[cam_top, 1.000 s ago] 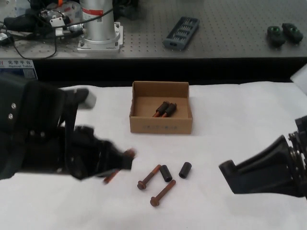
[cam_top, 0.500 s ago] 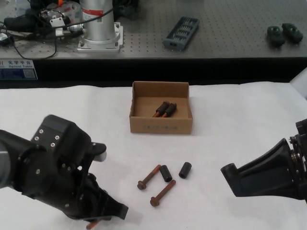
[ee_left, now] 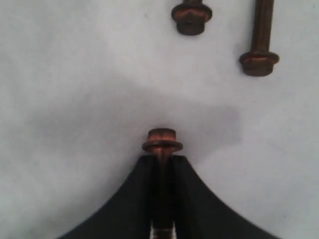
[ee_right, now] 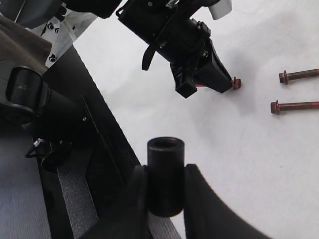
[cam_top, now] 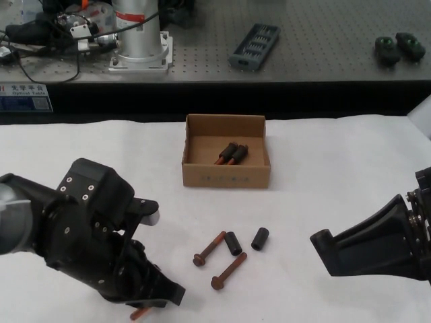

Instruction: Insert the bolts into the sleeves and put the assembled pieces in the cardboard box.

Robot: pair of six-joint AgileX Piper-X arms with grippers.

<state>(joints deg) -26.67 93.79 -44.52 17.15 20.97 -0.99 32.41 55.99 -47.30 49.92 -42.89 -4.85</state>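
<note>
The left gripper pinches a bolt, head jutting past its tips, near the front edge of the cloth. The right gripper, near the right edge, holds a sleeve, bore facing outward, well apart.

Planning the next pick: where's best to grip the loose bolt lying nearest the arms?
Take the bolt mid-shank from straight above, closing across its length. It lies flat on the cloth, with bare cloth either side there; the flanged head is wider and probably seats worse.
</note>
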